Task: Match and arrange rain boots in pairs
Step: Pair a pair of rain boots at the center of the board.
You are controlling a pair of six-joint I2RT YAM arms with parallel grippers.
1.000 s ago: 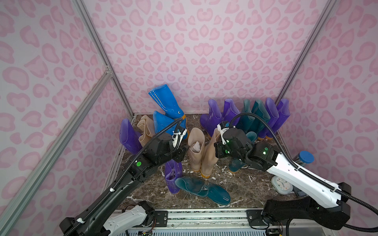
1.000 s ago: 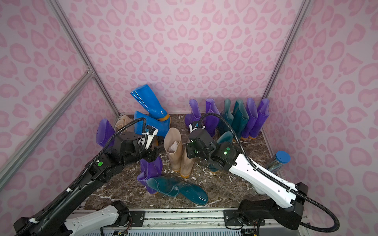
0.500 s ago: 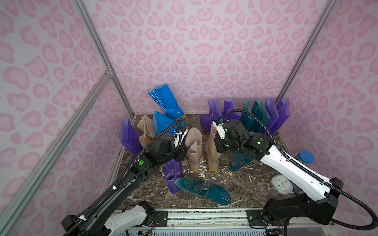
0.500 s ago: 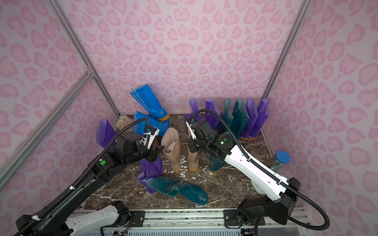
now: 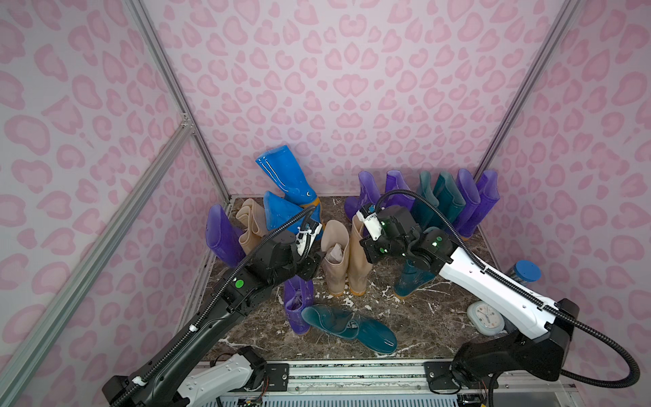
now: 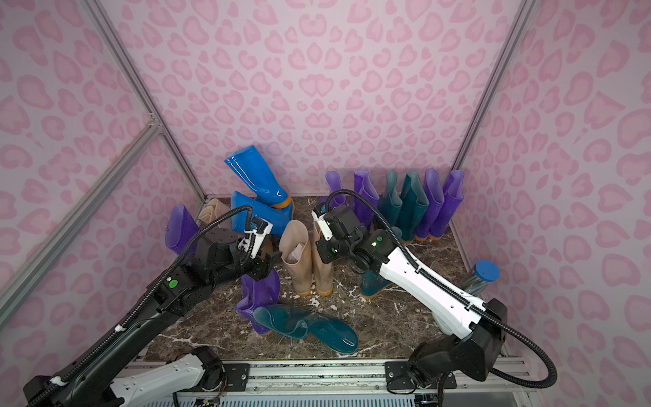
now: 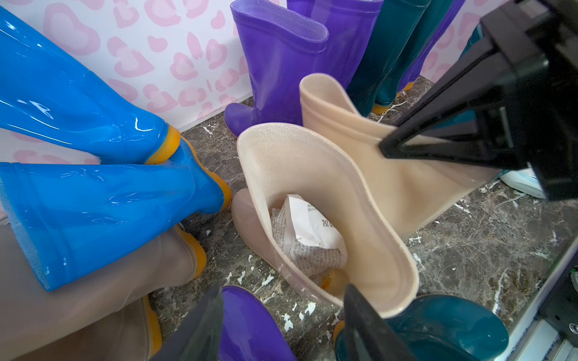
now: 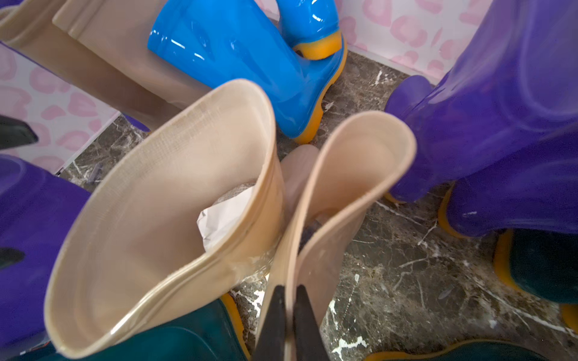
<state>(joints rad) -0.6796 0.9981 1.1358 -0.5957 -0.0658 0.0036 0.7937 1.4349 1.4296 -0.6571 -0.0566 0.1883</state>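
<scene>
The right hand (image 8: 289, 292) is shut narrow on the rim of a beige boot (image 8: 359, 175). This boot stands on the marble surface (image 5: 422, 317), touching the paper-stuffed beige boot (image 7: 312, 175). The left hand (image 7: 283, 289) is about half wide and holds nothing, just beside the rim of the paper-stuffed boot.

I judge the pinch thin and the rubber soft. The held boot can fold or slip, and then push the paper-stuffed boot onto the purple boot (image 5: 297, 310) near it.

Whether a left finger touches that rim, I cannot tell. In both top views the right hand's tips are hidden by its own body. A teal boot (image 5: 410, 282), past the held one from the paper-stuffed boot, is mostly covered by the arm.
</scene>
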